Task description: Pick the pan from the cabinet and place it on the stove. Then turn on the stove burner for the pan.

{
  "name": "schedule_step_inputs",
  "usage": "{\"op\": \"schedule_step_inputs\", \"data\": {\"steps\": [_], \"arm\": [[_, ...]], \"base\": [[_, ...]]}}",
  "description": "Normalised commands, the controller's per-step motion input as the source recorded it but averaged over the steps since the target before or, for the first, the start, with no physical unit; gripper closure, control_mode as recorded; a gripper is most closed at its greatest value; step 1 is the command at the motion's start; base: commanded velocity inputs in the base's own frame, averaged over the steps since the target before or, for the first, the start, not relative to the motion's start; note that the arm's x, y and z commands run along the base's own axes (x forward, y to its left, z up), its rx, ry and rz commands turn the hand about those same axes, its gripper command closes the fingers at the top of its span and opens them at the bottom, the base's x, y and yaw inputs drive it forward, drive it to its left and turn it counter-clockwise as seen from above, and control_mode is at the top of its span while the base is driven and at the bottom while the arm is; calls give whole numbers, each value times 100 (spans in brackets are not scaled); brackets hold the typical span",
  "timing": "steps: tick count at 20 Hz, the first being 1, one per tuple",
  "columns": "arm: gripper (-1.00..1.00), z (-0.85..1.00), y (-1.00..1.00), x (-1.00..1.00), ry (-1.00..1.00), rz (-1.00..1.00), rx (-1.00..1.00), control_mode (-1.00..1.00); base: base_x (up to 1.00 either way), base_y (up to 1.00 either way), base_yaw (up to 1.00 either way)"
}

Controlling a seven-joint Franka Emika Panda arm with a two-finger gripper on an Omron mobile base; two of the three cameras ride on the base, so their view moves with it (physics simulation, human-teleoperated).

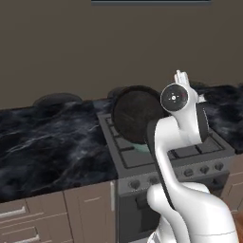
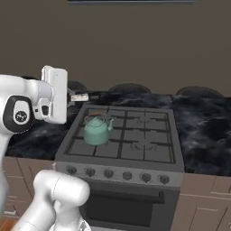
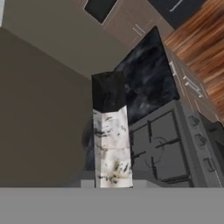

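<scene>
Pan (image 1: 137, 114) hangs tilted on edge above the stove (image 2: 122, 135), its handle (image 3: 111, 140) clamped in the narrowed jaws. The kettle (image 2: 97, 131) sits on a burner below the jaws. The placing step is in hand; next, I judge, level the pan and lower it onto a free grate beside the kettle.
</scene>
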Motion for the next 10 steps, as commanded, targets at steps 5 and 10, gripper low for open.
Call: {"op": "schedule_step_inputs", "data": {"steps": [5,10], "arm": [[100,0,0,0,0,0,0,100],[100,0,0,0,0,0,0,100]], "base": [[13,8,28],[20,0,27]]}}
